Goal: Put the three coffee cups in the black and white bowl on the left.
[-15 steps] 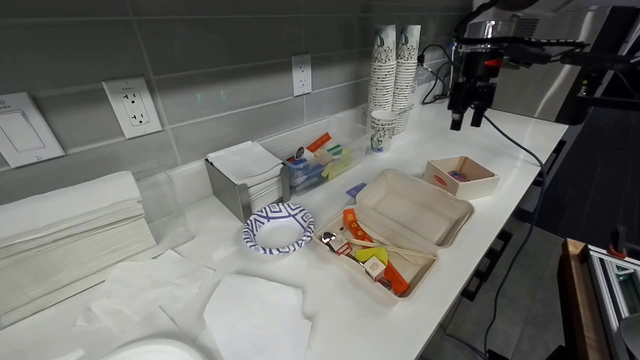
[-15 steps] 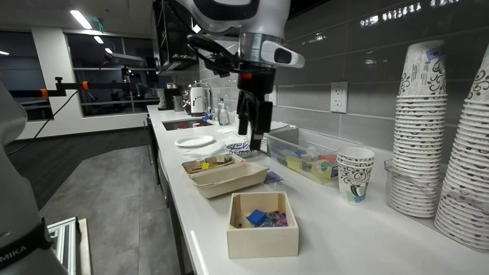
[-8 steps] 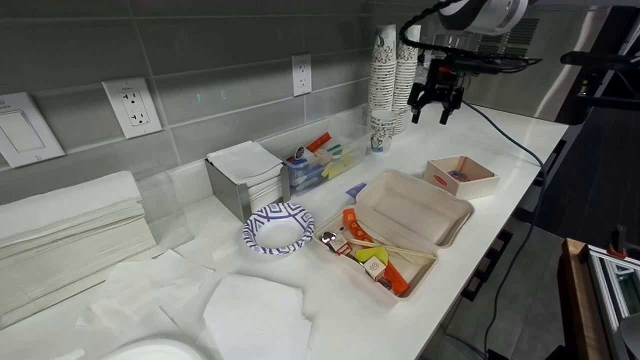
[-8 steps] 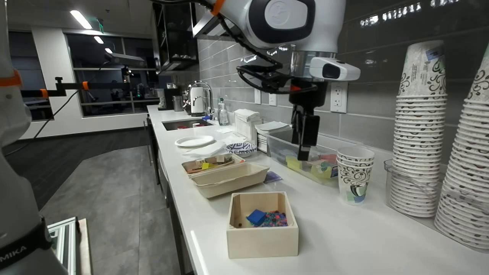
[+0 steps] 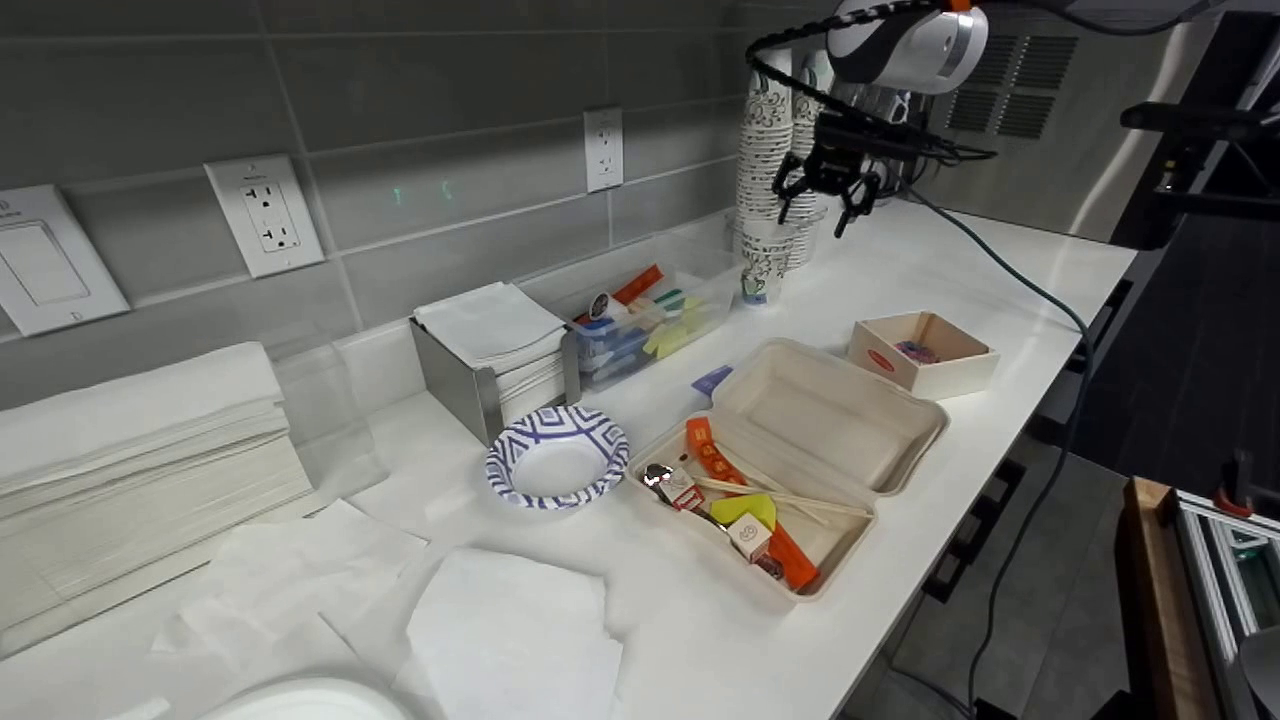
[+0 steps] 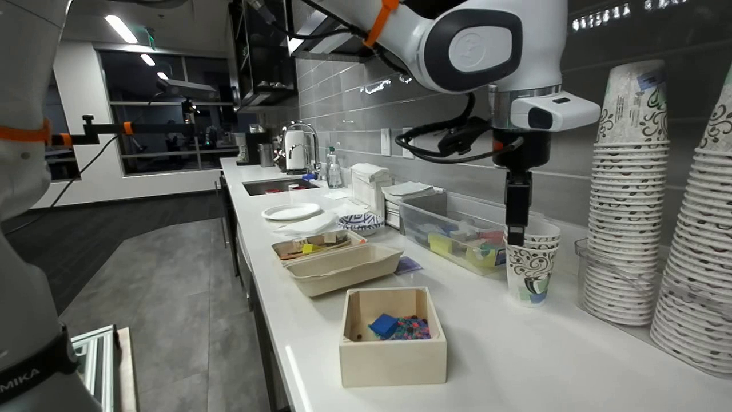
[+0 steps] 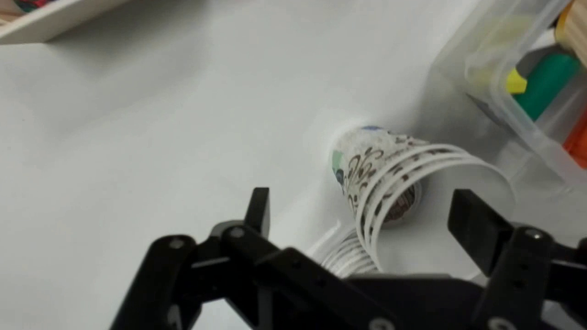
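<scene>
The three coffee cups [image 6: 532,270] stand upright on the counter, nested in one another with three rims showing. They are white with a dark swirl pattern and also show in an exterior view [image 5: 763,278] and the wrist view [image 7: 362,169]. My gripper [image 6: 516,237] is open and empty just above the cups' rims. In the wrist view the gripper [image 7: 361,204] has its fingers wide apart, with the cups' rims below and between them. The blue and white bowl [image 5: 558,468] lies on the counter by the napkin holder; it also shows in an exterior view [image 6: 361,222] but not in the wrist view.
Two tall cup stacks [image 6: 629,229] stand beside the nested cups near the wall. A clear bin [image 7: 509,105] of odds and ends is close on the other side. A wooden box [image 6: 394,363], an open beige tray [image 5: 835,420] and a white plate [image 6: 291,212] are on the counter.
My gripper has moved along the counter toward the nested cups, come to above them, and turned about its own axis. The cups and bowl have not moved.
</scene>
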